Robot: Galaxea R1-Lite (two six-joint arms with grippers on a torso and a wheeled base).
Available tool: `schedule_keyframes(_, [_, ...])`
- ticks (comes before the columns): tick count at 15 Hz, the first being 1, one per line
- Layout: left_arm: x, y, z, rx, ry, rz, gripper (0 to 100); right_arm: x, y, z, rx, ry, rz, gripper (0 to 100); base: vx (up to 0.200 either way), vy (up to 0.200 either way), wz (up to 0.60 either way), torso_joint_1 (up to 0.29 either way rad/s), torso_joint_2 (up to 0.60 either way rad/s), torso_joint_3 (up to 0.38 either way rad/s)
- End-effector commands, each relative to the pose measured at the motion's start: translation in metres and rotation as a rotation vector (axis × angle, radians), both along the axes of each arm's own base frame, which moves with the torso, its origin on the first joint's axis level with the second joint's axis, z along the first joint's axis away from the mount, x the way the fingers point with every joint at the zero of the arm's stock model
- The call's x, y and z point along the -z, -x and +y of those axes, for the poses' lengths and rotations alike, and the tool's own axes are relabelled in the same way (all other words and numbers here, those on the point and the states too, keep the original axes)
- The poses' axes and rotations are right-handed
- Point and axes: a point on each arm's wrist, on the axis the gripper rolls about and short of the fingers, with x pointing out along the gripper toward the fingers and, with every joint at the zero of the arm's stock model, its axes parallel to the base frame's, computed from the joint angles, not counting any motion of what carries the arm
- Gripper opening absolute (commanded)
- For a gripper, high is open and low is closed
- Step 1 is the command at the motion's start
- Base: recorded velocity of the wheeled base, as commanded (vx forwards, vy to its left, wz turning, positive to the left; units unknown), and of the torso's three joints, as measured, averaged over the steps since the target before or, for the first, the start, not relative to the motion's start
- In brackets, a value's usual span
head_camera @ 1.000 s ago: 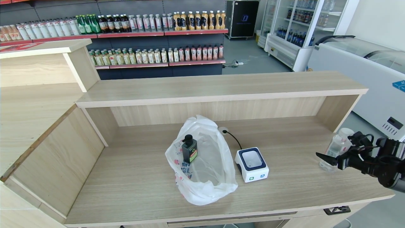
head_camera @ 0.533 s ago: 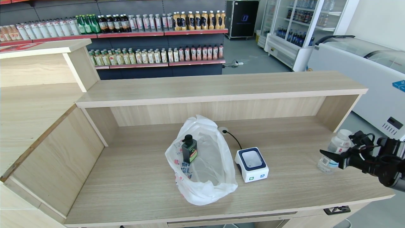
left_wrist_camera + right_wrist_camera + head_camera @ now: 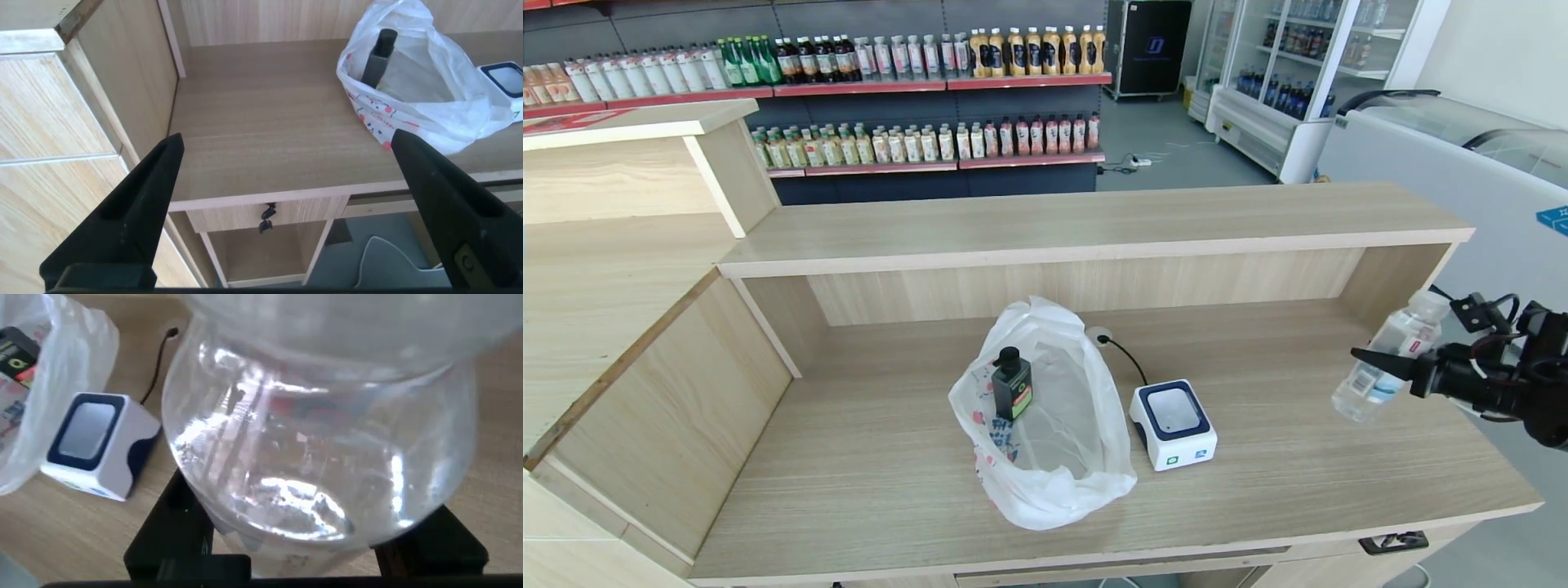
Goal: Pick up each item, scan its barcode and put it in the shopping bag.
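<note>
Leaning clear bottle (image 3: 1401, 339), white cap, red-blue label, clenched in right gripper (image 3: 1379, 365), left gripper (image 3: 286, 214) spread

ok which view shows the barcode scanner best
The head view: the whole scanner sits unobstructed on the counter, right of the shopping bag, its window facing up. The right wrist view shows it past the clear bottle. The left wrist view catches just a cut-off corner beyond the bag.
</note>
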Motion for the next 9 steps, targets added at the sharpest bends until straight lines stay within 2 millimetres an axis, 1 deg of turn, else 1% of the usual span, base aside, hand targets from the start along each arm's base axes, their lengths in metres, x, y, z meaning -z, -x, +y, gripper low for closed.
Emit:
schedule_keyframes(1, [0.0, 0.0, 0.0, -0.001, 0.0, 0.0, 100, -0.105, 0.034, 0.047, -0.25, -0.075, -0.073, 0, 0.0, 0.0, 0.0, 0.0, 0.0, 0.0])
schedule_keyframes(2, [0.0, 0.0, 0.0, 0.0, 0.0, 0.0, 100, -0.118, 0.041, 0.057, -0.306, -0.083, -0.081, 0, 0.0, 0.0, 0.0, 0.0, 0.0, 0.0])
schedule_keyframes(3, [0.0, 0.0, 0.0, -0.001, 0.0, 0.002, 100, -0.148, 0.062, 0.086, -0.43, -0.107, -0.088, 0, 0.0, 0.0, 0.0, 0.0, 0.0, 0.0])
schedule_keyframes(4, [0.0, 0.0, 0.0, 0.0, 0.0, 0.0, 100, -0.158, 0.072, 0.104, -0.489, -0.106, -0.101, 0, 0.0, 0.0, 0.0, 0.0, 0.0, 0.0])
schedule_keyframes(5, [0.0, 0.0, 0.0, 0.0, 0.0, 0.0, 100, -0.163, 0.077, 0.115, -0.522, -0.102, -0.111, 0, 0.0, 0.0, 0.0, 0.0, 0.0, 0.0])
schedule_keyframes(6, [0.0, 0.0, 0.0, 0.0, 0.0, 0.0, 100, -0.171, 0.091, 0.135, -0.582, -0.101, -0.121, 0, 0.0, 0.0, 0.0, 0.0, 0.0, 0.0])
schedule_keyframes(7, [0.0, 0.0, 0.0, -0.001, 0.0, 0.002, 100, -0.172, 0.098, 0.144, -0.611, -0.106, -0.117, 0, 0.0, 0.0, 0.0, 0.0, 0.0, 0.0])
schedule_keyframes(8, [0.0, 0.0, 0.0, 0.0, 0.0, 0.002, 100, -0.177, 0.114, 0.163, -0.674, -0.133, -0.091, 0, 0.0, 0.0, 0.0, 0.0, 0.0, 0.0])
schedule_keyframes(9, [0.0, 0.0, 0.0, 0.0, 0.0, 0.002, 100, -0.182, 0.124, 0.174, -0.712, -0.158, -0.065, 0, 0.0, 0.0, 0.0, 0.0, 0.0, 0.0])
